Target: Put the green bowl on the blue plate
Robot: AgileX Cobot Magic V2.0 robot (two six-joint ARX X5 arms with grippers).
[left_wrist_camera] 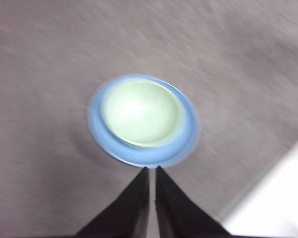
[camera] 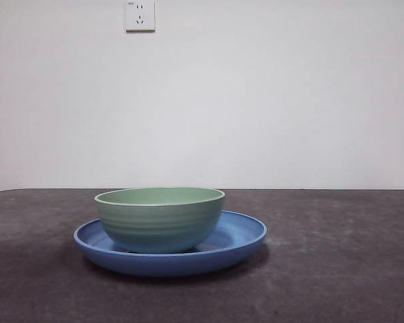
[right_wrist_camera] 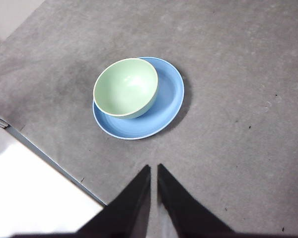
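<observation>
The green bowl [camera: 160,217] stands upright on the blue plate [camera: 246,235], set toward the plate's left side in the front view. Both wrist views look down on the pair from high above: the bowl [left_wrist_camera: 143,113] on the plate [left_wrist_camera: 188,144], and the bowl [right_wrist_camera: 125,87] on the plate [right_wrist_camera: 170,94]. My left gripper [left_wrist_camera: 152,171] is shut and empty, well above the table. My right gripper [right_wrist_camera: 154,168] is also shut and empty, high up and clear of the dishes. Neither gripper shows in the front view.
The dark grey table [camera: 337,269] spreads around the plate. A white wall with a socket [camera: 140,15] stands behind. The table's edge [right_wrist_camera: 49,161] and a pale floor show in the right wrist view.
</observation>
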